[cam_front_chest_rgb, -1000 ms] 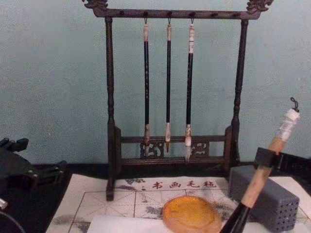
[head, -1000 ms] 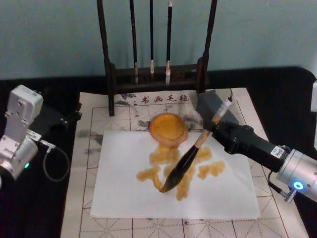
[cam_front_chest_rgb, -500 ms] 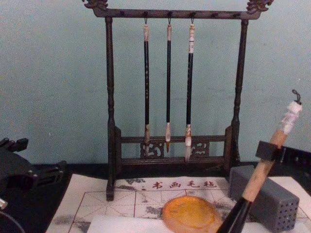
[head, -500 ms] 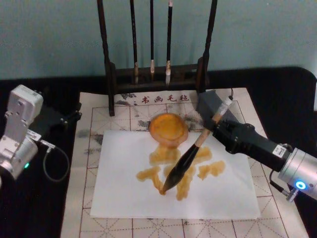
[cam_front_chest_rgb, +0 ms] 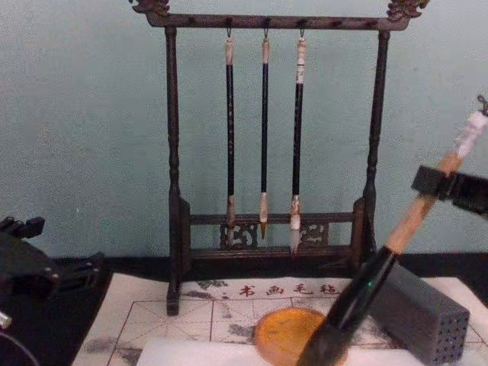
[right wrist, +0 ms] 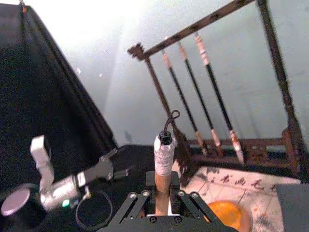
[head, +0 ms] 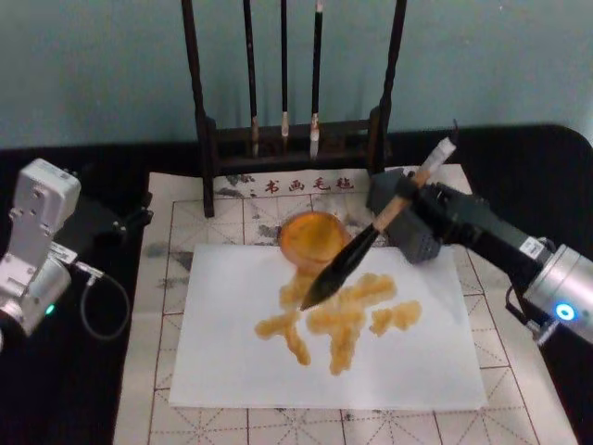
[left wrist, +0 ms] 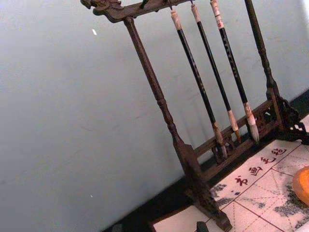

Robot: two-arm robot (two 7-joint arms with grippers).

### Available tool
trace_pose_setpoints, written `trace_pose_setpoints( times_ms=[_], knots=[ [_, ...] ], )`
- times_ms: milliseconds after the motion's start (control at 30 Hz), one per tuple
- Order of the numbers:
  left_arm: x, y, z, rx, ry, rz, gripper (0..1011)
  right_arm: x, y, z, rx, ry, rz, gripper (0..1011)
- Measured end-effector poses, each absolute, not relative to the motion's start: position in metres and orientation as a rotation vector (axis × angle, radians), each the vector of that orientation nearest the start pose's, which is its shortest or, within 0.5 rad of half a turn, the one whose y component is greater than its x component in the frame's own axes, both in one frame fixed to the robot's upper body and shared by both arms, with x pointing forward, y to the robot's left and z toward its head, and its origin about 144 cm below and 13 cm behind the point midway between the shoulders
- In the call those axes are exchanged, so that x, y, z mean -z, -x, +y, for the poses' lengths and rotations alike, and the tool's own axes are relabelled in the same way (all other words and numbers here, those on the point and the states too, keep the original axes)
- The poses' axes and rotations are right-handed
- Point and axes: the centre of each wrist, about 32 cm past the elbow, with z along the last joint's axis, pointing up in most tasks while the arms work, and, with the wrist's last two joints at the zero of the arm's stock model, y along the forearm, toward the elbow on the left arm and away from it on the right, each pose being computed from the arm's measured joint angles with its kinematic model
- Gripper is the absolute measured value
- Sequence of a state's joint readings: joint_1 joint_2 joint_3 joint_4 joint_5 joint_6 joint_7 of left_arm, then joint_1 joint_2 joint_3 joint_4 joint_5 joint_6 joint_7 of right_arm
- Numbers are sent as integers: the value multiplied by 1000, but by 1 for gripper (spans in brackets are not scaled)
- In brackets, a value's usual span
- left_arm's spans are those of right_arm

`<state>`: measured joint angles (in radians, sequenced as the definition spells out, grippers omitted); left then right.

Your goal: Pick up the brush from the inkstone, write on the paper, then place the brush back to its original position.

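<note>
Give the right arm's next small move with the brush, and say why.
Probably ease the brush a little farther back until its tip is over the inkstone. The right gripper holds it tilted, tip beside the inkstone's near rim, and the paper already carries several orange strokes.

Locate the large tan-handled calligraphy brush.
Head view, centre-right: the brush slants in the right gripper, tip over white paper beside the round amber inkstone.
</note>
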<state>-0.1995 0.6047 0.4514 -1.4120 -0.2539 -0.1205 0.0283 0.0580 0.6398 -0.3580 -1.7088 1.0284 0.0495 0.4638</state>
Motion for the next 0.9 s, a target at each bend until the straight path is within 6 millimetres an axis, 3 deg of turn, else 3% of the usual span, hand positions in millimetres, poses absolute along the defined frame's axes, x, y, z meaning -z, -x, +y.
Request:
trace_pose_setpoints(
  times_ms=[900],
  knots=[
    [-1140,-489,310,-1248,-304,-285,1001,-1177,-515,-289,901,-521,696,179]
  ],
)
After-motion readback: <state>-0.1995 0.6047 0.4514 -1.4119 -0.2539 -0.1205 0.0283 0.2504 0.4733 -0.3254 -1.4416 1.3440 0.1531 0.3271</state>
